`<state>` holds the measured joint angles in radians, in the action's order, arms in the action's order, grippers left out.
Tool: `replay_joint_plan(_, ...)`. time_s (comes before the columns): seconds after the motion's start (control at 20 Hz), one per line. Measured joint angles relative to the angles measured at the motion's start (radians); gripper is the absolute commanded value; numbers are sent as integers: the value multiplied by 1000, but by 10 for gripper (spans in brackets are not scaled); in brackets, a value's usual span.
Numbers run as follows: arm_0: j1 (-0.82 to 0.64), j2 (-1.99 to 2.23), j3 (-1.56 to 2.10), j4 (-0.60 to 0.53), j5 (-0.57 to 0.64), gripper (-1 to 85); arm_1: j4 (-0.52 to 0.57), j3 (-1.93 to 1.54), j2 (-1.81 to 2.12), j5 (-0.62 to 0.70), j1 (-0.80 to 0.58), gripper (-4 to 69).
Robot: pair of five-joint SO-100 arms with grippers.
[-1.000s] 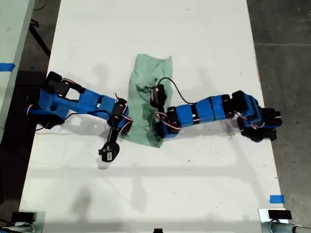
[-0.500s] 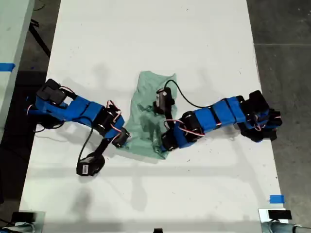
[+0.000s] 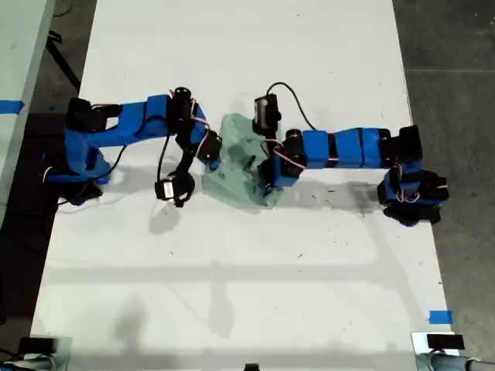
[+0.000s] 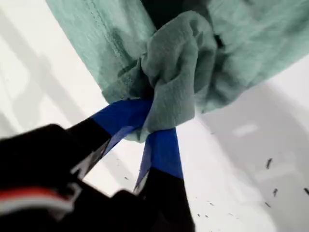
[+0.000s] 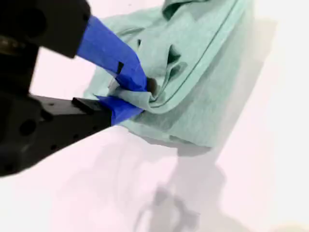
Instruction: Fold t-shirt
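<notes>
The pale mint-green t-shirt [image 3: 238,171] lies bunched in a small heap at the middle of the white table [image 3: 247,54]. One blue arm reaches in from the exterior view's left and meets the heap's left edge. Another comes from the exterior view's right and meets its right side. The wrist views do not show which arm is which. My first gripper [image 4: 154,118] is shut on a thick wad of the t-shirt [image 4: 178,53], lifted off the table. My second gripper [image 5: 130,94] is shut on a folded edge of the t-shirt [image 5: 203,63].
The table's long edges run down both sides of the exterior view, with dark floor [image 3: 456,77] beyond the right one. Blue tape marks sit at the exterior view's lower right [image 3: 440,317] and far left [image 3: 9,106]. Small dark specks [image 4: 269,163] dot the table.
Both arms have swung toward the exterior view's top, pulling the t-shirt's lower part up with them. The cloth is now shorter and more bunched.
</notes>
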<state>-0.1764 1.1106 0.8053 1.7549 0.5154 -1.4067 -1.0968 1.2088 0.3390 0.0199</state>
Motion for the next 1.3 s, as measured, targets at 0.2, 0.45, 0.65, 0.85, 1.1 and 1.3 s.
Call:
replay_joint_plan(0.2, -147, -81, 0, -15, 106, -1, 17, -51, 0, 103, -184, -13)
replay_joint_plan(0.45, -212, -158, 0, -107, 141, 39, 18, -80, 2, 183, -307, -15)
replay_joint_plan(0.65, -278, -147, -18, -132, 172, 281, -3, -74, 2, 216, -377, 402)
replay_joint_plan(0.85, -445, 69, -18, -152, 178, 289, -55, -48, 112, 318, -557, 321)
replay_joint_plan(1.1, -580, 383, 61, -155, 202, 260, -87, -201, 526, 360, -821, 275)
replay_joint_plan(1.3, -528, 701, 397, -219, 219, 46, -87, -601, 1014, 342, -844, 169)
